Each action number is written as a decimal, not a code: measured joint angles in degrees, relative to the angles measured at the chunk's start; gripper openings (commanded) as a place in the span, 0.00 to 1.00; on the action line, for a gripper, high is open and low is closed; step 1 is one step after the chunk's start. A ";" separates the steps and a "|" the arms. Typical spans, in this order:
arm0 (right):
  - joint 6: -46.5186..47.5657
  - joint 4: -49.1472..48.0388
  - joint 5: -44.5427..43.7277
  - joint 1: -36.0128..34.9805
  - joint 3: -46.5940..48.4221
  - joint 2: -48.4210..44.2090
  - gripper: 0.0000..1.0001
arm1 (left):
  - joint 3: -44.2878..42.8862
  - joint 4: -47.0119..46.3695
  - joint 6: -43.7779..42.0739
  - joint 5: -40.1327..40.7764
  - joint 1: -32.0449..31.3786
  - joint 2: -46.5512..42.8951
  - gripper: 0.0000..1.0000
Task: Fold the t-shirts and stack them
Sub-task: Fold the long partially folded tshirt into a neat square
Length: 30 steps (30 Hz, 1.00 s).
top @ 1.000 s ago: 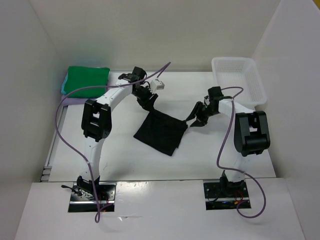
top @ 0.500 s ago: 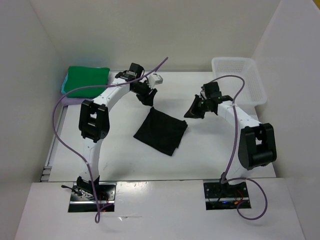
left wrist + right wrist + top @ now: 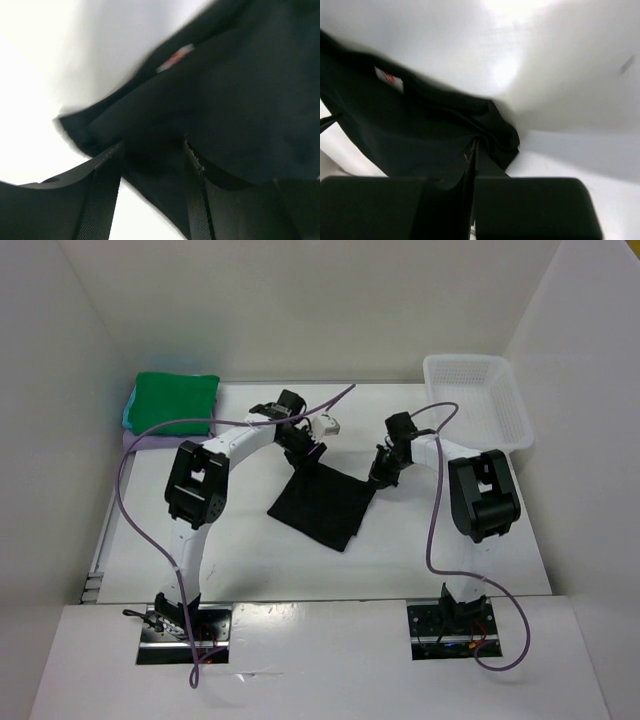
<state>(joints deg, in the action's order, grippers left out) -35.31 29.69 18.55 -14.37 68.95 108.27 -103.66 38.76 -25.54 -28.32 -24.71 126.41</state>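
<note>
The black t-shirt (image 3: 322, 505) lies folded into a rough square at mid-table. My left gripper (image 3: 303, 454) is at its far left corner. In the left wrist view this left gripper (image 3: 152, 147) stands open with the black cloth (image 3: 240, 100) running between the fingers. My right gripper (image 3: 381, 474) is at the far right corner. Seen from the right wrist, this right gripper (image 3: 472, 145) is shut, its tips touching the bunched corner of the black shirt (image 3: 395, 130). A folded bright green t-shirt (image 3: 177, 403) tops a pile at the back left, with a turquoise edge (image 3: 127, 412) and a lavender edge (image 3: 143, 439) beneath.
A white plastic bin (image 3: 510, 405) stands at the back right by the wall. White walls close in the table on three sides. Purple cables loop off both arms. A small red and white label (image 3: 172, 57) shows on the black shirt.
Both grippers came down onto the black shirt's far corners. The right gripper's jaws went from open to shut meanwhile. The shirt has stayed in place.
</note>
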 measured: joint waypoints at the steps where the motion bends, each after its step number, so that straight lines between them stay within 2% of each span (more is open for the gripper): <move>1: 0.13 0.20 -0.39 0.00 1.03 0.70 0.00 | 0.68 -0.94 0.87 2.16 0.22 0.07 0.57; 7: 1.22 0.22 -2.47 0.15 9.22 5.46 0.00 | 1.73 -6.64 6.80 11.93 2.36 0.07 0.57; 10: 2.10 0.42 -2.89 0.15 13.68 8.50 0.00 | 1.77 -7.76 8.24 14.16 3.39 0.07 0.65; 11: 2.40 0.59 -2.91 0.15 15.26 9.66 0.00 | 1.77 -7.78 8.59 14.45 3.54 0.00 0.72; 13: 3.17 1.51 -2.93 0.15 18.03 11.26 0.01 | 1.79 -7.39 9.16 13.94 3.74 -0.63 0.79; 15: 3.76 2.80 -2.97 0.15 20.41 11.69 0.14 | 1.79 -6.16 8.94 11.45 4.26 -2.10 0.91; 16: 4.15 3.45 -3.26 0.15 21.66 11.56 0.30 | 1.79 -5.25 8.61 9.51 4.57 -3.08 1.00; 17: 4.22 3.87 -3.52 0.15 22.51 11.23 0.38 | 1.79 -4.09 8.11 7.54 5.01 -4.24 1.00; 19: 5.31 4.50 -5.09 0.15 23.21 9.70 0.45 | 2.14 -2.12 7.06 3.04 6.16 -6.54 1.00; 24: 6.67 6.56 -8.68 -0.02 18.99 0.50 0.48 | 9.60 -0.04 4.76 -5.46 8.72 -10.19 1.00; 30: 6.43 8.52 -10.14 -0.02 10.05 -10.67 0.48 | 11.26 3.23 7.02 -12.98 10.03 -2.80 1.00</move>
<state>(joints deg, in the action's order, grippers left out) -28.88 38.22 8.40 -14.39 79.00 97.60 -92.40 42.00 -18.52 -41.30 -14.68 123.61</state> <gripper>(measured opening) 0.483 0.998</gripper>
